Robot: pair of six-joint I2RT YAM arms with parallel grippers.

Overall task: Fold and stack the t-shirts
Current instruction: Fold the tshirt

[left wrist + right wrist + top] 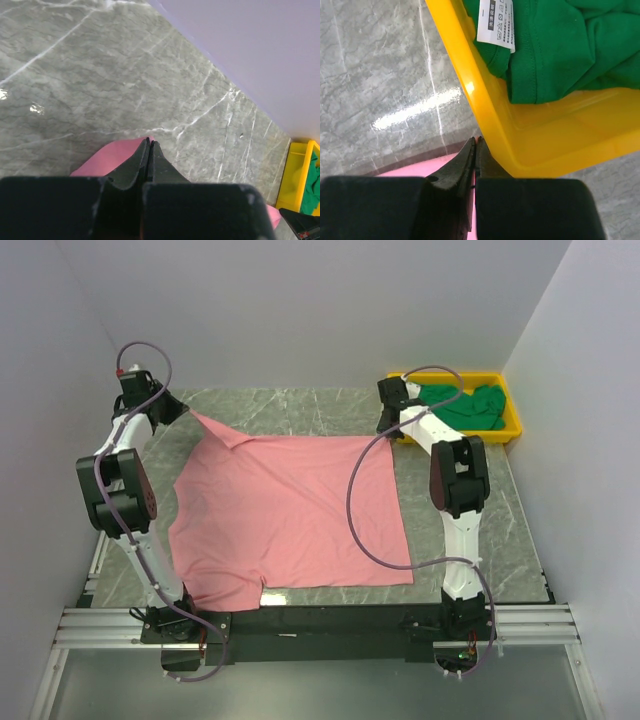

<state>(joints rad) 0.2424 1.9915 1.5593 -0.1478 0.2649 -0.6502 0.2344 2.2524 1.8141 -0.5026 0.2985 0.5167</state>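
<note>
Left wrist view shows the left gripper (149,142) pressed together on one far corner of the plain pink short-sleeved cloth shirt (102,156). The right gripper (475,141) appears pinched on the other far corner. From both grippers the shirt spreads back toward the arm bases across the grey marble table (100,75), its far edge running between them. Right beside the right gripper sits the yellow plastic tray (487,117) holding the crumpled dark green shirt (555,55). The fold probably calls for drawing both corners baseward together.
</note>
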